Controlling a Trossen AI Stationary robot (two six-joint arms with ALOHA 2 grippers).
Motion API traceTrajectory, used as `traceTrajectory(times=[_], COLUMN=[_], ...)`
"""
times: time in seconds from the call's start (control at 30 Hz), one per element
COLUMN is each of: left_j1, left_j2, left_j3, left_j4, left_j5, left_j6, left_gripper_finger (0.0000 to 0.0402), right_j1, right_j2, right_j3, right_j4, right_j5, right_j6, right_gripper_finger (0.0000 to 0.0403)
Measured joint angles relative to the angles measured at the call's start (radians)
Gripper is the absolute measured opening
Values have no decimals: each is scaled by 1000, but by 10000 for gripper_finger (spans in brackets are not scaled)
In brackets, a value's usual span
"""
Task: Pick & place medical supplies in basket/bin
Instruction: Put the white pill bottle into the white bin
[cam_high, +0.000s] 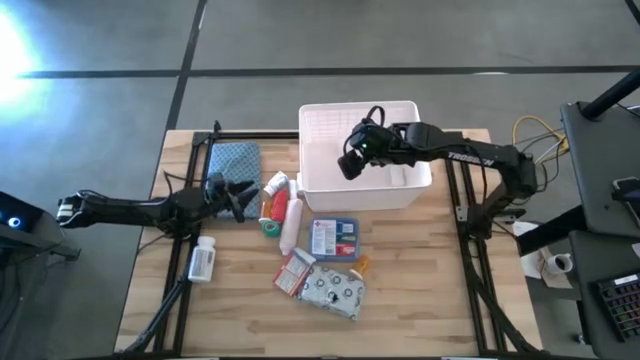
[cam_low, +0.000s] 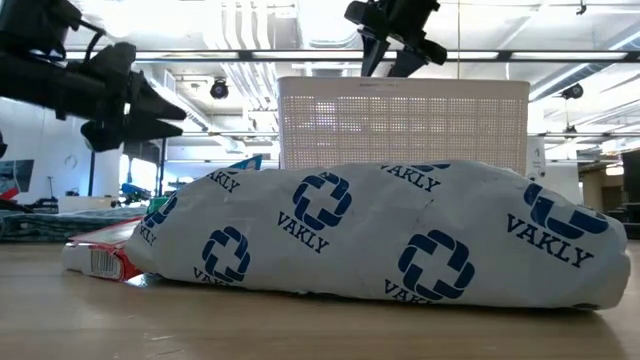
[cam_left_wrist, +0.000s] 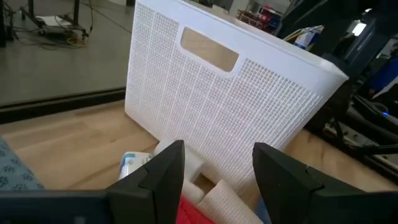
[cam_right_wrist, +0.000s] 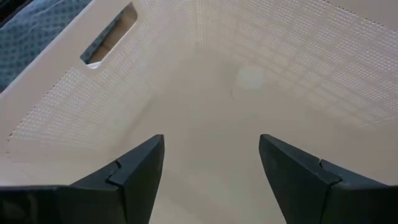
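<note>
The white basket (cam_high: 330, 125) sits at the far edge of the worktop (cam_high: 420, 300), its visible floor bare. My right gripper (cam_right_wrist: 211, 171) hangs over the basket, fingers wide, holding nothing. The supplies lie just in front of the basket: tubes (cam_high: 290, 215), flat box (cam_high: 334, 239), dotted pouch (cam_high: 336, 290), pill bottle (cam_high: 202, 260). My left gripper (cam_high: 236, 195), also wide and holding nothing, hovers beside the tubes.

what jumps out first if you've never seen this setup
The big white lattice tub at the table's far edge, with the right claw hanging open over its bare inside. In front of it, supplies lie clustered mid-table, the silvery dotted pouch nearest the front edge. The left claw hovers open by the red-and-white tubes.
</note>
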Motion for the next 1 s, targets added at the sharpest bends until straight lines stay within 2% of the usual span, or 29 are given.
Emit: traceTrajectory(times=[0.23, 0.37, 0.5, 0.6, 0.73, 0.83, 1.0], left_j1=[-2, 8, 47, 102, 212, 317, 416], left_j2=[13, 86, 278, 458, 706, 842, 937], left_j3=[116, 256, 414, 518, 621, 690, 730], left_j4=[-3, -187, -485, -571, -573, -554, -557], left_j5=[4, 3, 7, 10, 65, 135, 240], left_j6=[30, -3, -16, 32, 122, 175, 246], left_gripper_finger=[171, 171, 171, 171, 171, 172, 187], right_j1=[-1, -7, -6, 7, 18, 20, 32], right_j2=[0, 4, -3, -21, -38, -42, -44], right_j3=[1, 1, 1, 4, 15, 23, 26], right_j4=[-6, -62, -137, -174, -232, -308, -440], right_j5=[1, 40, 168, 216, 240, 241, 241], right_j6=[-56, -43, -38, -83, -48, 22, 139], right_gripper_finger=[256, 256, 256, 256, 261, 275, 308])
